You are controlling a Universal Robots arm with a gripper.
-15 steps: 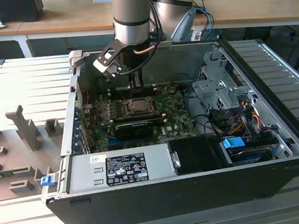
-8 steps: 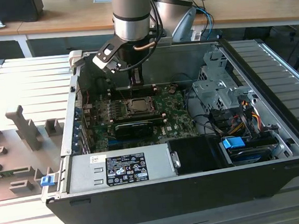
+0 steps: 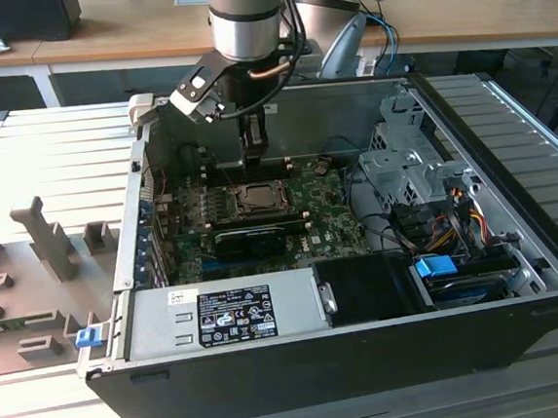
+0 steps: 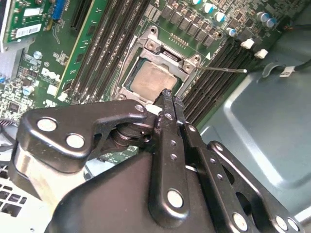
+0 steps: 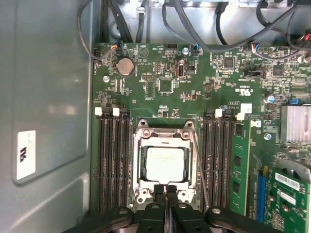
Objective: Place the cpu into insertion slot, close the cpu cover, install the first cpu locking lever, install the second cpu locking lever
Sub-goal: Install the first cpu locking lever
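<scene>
1. Toward the exterior view's left, a grey fixture plate (image 3: pixel 39 259) is seen on the table, just beside the open computer case (image 3: pixel 370 357).
2. Further right, inside the case, the gripper (image 3: pixel 253 162) is held low over the motherboard (image 3: pixel 309 221), at the far edge of the processor socket. Its fingers (image 5: pixel 159 193) are pressed together, and nothing is held between them.
3. The cpu (image 5: pixel 165 165) is seated in the socket, with its silver top showing through the square cut-out. The first step is judged done.
4. The cpu cover (image 5: pixel 139 170) is seen lying flat around the chip, so the second step is judged done too.
5. A thin locking lever (image 5: pixel 200 170) is seen running slantwise beside the socket. In the second wrist view its rod reaches out across the memory slots. It is judged unlatched, and the other lever's state cannot be told. The lever steps are taken as left.
6. The cpu lies just beyond the closed fingertips, which are set at the rim of the cover. Whether the rim is touched cannot be told.
7. Toward the exterior view's right, the drive cage (image 3: pixel 402 159) stands well apart from the gripper.
</scene>
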